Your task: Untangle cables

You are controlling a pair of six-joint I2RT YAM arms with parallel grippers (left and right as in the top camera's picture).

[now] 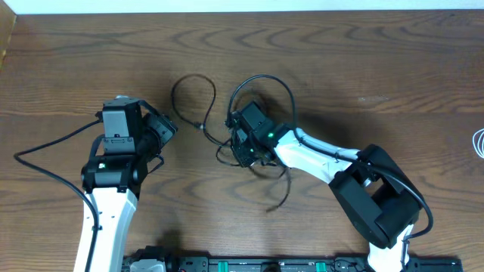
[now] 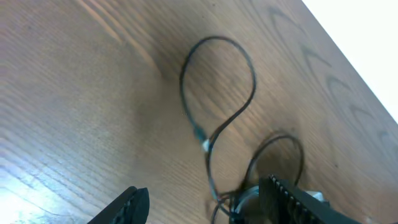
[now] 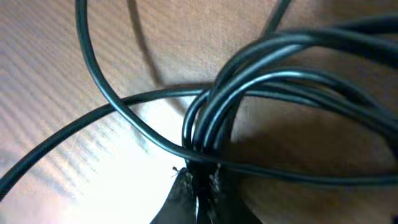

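Black cables (image 1: pixel 261 77) lie looped and tangled on the wooden table (image 1: pixel 363 68), with one loop ending in a small plug (image 1: pixel 203 127) on the left. My right gripper (image 1: pixel 240 147) sits on the knot; in the right wrist view it (image 3: pixel 200 186) is shut on a bundle of black cable strands (image 3: pixel 211 118). My left gripper (image 1: pixel 168 128) hovers left of the tangle, apart from it. In the left wrist view it (image 2: pixel 208 202) stands open, a cable loop (image 2: pixel 217 38) lying ahead of its fingers (image 2: pixel 127 205).
A white cable (image 1: pixel 478 142) shows at the table's right edge. Thick black wires run from the left arm (image 1: pixel 113 189) across the table's left side. A dark rail (image 1: pixel 265 264) lines the front edge.
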